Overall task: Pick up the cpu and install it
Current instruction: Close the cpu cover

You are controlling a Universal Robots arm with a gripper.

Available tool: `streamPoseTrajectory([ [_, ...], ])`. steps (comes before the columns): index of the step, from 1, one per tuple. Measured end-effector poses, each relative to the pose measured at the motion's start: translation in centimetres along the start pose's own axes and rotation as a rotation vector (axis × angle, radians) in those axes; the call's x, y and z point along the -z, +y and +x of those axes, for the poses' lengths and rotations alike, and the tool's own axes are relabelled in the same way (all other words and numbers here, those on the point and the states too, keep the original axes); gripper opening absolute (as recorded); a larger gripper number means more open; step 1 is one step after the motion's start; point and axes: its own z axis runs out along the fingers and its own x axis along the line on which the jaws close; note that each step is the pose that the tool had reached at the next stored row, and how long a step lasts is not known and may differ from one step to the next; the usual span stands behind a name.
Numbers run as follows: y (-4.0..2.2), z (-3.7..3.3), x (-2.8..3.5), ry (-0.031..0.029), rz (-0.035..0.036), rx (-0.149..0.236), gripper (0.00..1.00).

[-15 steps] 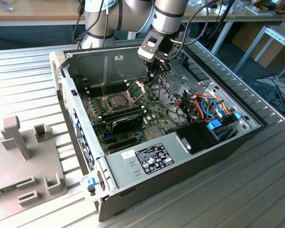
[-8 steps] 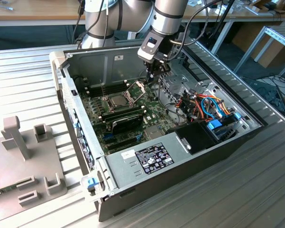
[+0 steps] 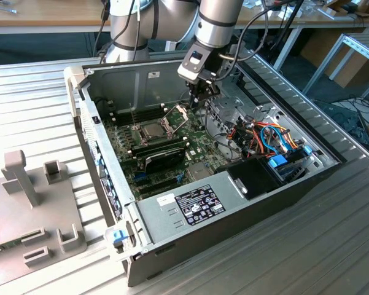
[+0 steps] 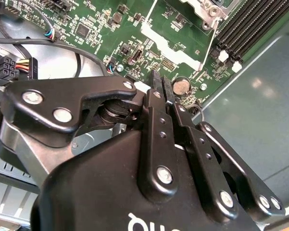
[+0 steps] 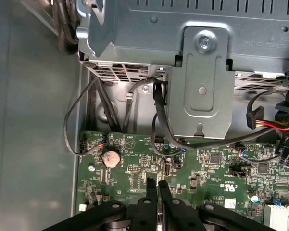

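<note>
The cpu [image 3: 152, 130], a small square with a pale silver top, lies flat in its socket on the green motherboard [image 3: 196, 144] inside the open computer case. The socket's hinged metal frame [image 3: 177, 113] stands raised just beyond it. My gripper [image 3: 198, 103] hangs over the board's far edge, to the exterior view's right of the raised frame and apart from the cpu. Both wrist views show its black fingers [image 4: 156, 91] [image 5: 151, 190] pressed together with nothing between them, above a coin battery [image 4: 182, 86] [image 5: 110, 157].
A grey metal drive cage [image 5: 202, 86] and black cables [image 5: 158, 120] stand close beside the gripper. Memory slots [image 4: 250, 24] run near the socket. A black fan shroud [image 3: 163, 161], the power supply [image 3: 199, 203] and coloured wiring [image 3: 267, 136] fill the case's near side. A grey fixture [image 3: 24, 178] stands outside.
</note>
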Motion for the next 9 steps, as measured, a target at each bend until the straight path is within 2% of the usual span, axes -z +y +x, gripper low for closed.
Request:
streamPoseTrajectory([
  [9, -0.02, 0.03, -0.74, -0.0052, 0.0003, 0.0, 0.16],
])
